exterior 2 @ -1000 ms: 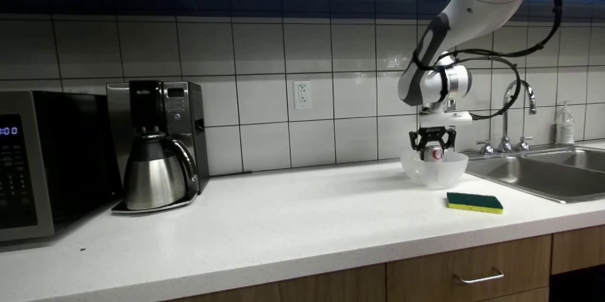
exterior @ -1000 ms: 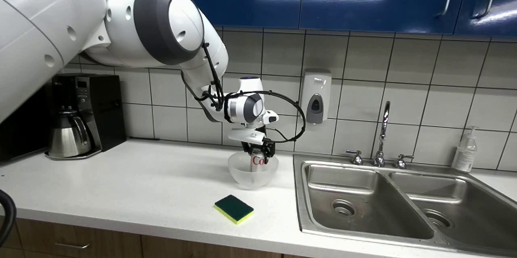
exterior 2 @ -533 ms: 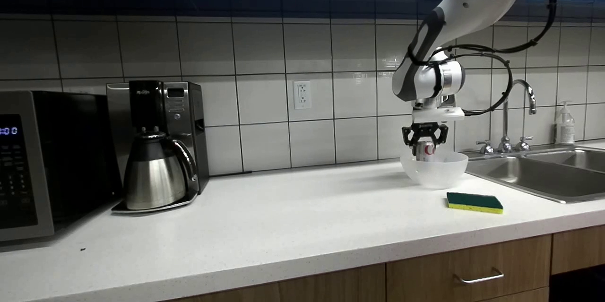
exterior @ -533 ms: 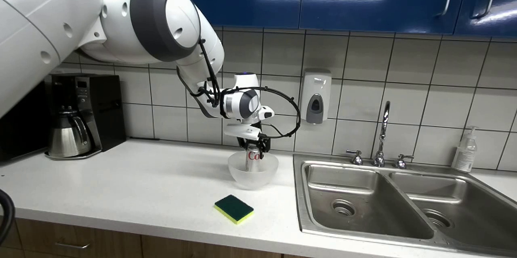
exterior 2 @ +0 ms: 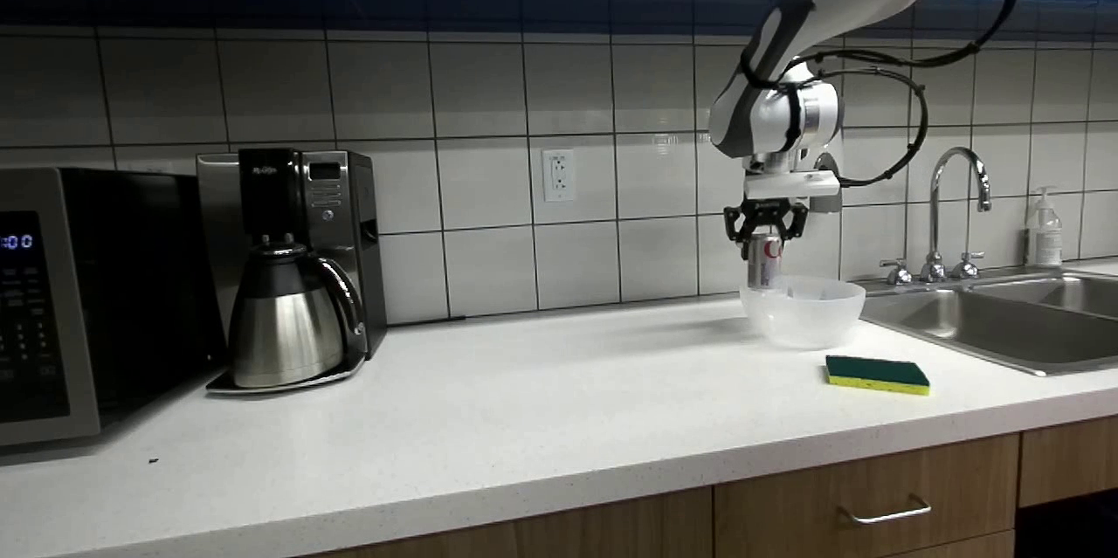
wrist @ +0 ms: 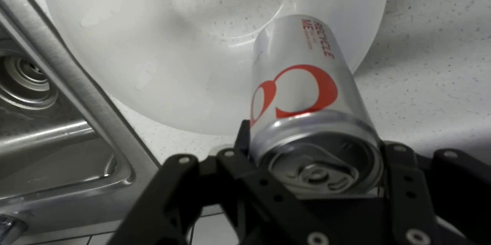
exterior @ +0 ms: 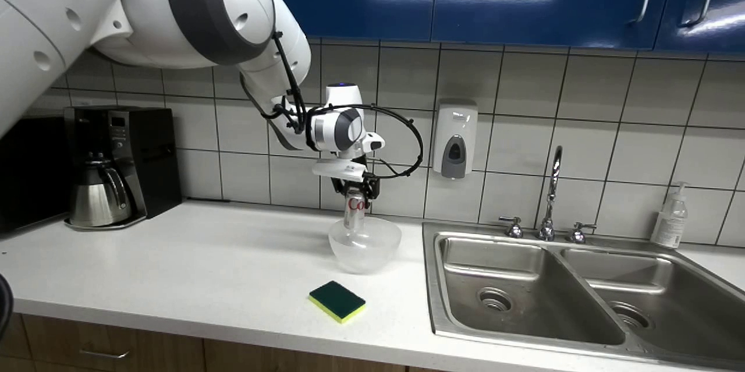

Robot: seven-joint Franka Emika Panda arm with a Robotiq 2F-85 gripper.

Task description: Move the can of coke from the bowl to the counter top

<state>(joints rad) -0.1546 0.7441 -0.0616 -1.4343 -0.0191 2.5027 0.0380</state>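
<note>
My gripper (exterior: pixel 356 198) is shut on the can of coke (exterior: pixel 354 215), a silvery can with red letters. In the wrist view the black fingers (wrist: pixel 316 149) press both sides of the can (wrist: pixel 299 84) near its top. The can is nearly upright, raised to about rim height over one side of the translucent bowl (exterior: pixel 372 248). In an exterior view, the can (exterior 2: pixel 765 263) has its lower end around the rim of the bowl (exterior 2: pixel 812 318); whether it touches cannot be told. The bowl stands on the white counter top (exterior: pixel 221 267), which also shows in an exterior view (exterior 2: pixel 489 409).
A green-and-yellow sponge (exterior: pixel 337 301) lies in front of the bowl. The steel sink (exterior: pixel 432 279) with its faucet (exterior: pixel 550 197) is beside the bowl. A coffee maker (exterior 2: pixel 301 279) and a microwave (exterior 2: pixel 105 296) stand toward the far end. The tiled wall (exterior 2: pixel 568 261) runs behind.
My gripper has risen with the can in it, lifting it from inside the bowl to about the rim, and has shifted left in both exterior views. The bowl and sponge have not moved.
</note>
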